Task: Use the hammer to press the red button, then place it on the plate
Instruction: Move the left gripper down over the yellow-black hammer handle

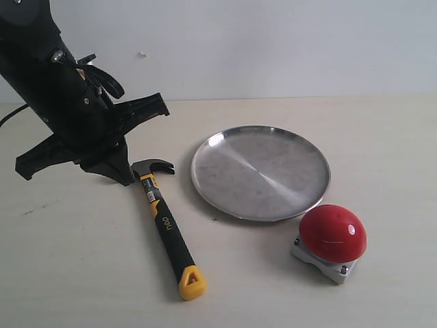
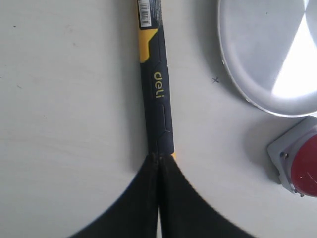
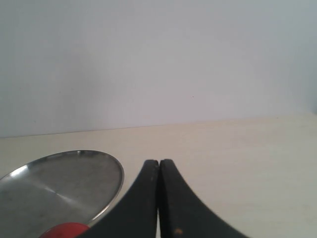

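The hammer (image 1: 166, 229) lies flat on the table, with its dark head toward my left arm and its yellow end toward the front. To its right sits the empty silver plate (image 1: 259, 174). The red button (image 1: 333, 232) is on its grey base, in front of the plate's right side. My left gripper (image 1: 125, 179) points down from well above the hammer's handle, shut and empty. In the left wrist view its tips (image 2: 159, 157) cover the low end of the handle (image 2: 156, 89). The right gripper (image 3: 159, 162) is shut and empty, out of the exterior view.
The left wrist view also shows the plate (image 2: 267, 54) and button (image 2: 304, 166). The right wrist view catches the plate (image 3: 59, 183) and a sliver of the button (image 3: 64, 231). A white wall backs the table.
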